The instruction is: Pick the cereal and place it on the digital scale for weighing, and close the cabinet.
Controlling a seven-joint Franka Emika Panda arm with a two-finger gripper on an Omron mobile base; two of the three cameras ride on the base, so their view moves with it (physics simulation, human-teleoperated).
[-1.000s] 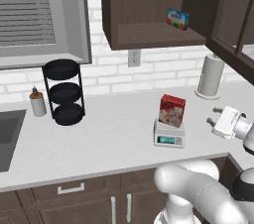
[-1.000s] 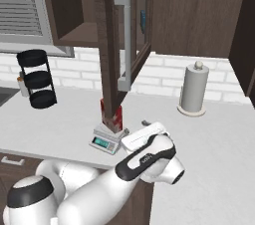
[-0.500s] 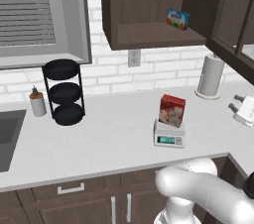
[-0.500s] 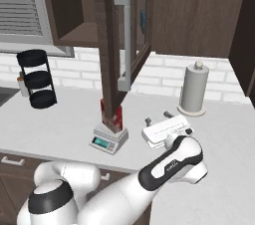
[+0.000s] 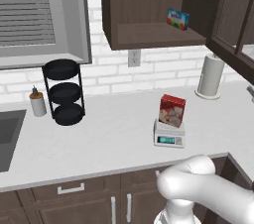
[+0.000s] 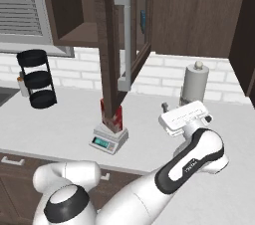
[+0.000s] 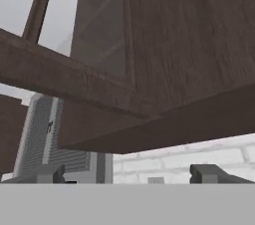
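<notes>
The cereal [image 5: 172, 110], an upright red box, stands on the digital scale [image 5: 168, 140], mid-counter. In the right base view the cereal [image 6: 117, 116] peeks out behind the open door's edge, on the digital scale [image 6: 108, 139]. The cabinet [image 5: 149, 5] hangs open above, its glass-paned door [image 6: 110, 45] swung out with a long metal handle [image 6: 124, 40]. My gripper [image 6: 182, 112] hovers right of the scale, near the paper towel roll, and tilts upward. In the hand view the gripper [image 7: 129, 176] is open and holds nothing; it faces the door's lower rail [image 7: 149, 119].
A small blue-and-green box [image 5: 177, 18] lies on the cabinet shelf. The paper towel roll [image 5: 210, 76] stands at the back right. At the left are a black tiered rack [image 5: 64, 91], a soap bottle [image 5: 37, 103] and a sink [image 5: 7, 134].
The hand has swung right and upward, away from the scale toward the paper towel roll, leaving the left base view. The cereal stays on the scale; the jaws stay open.
</notes>
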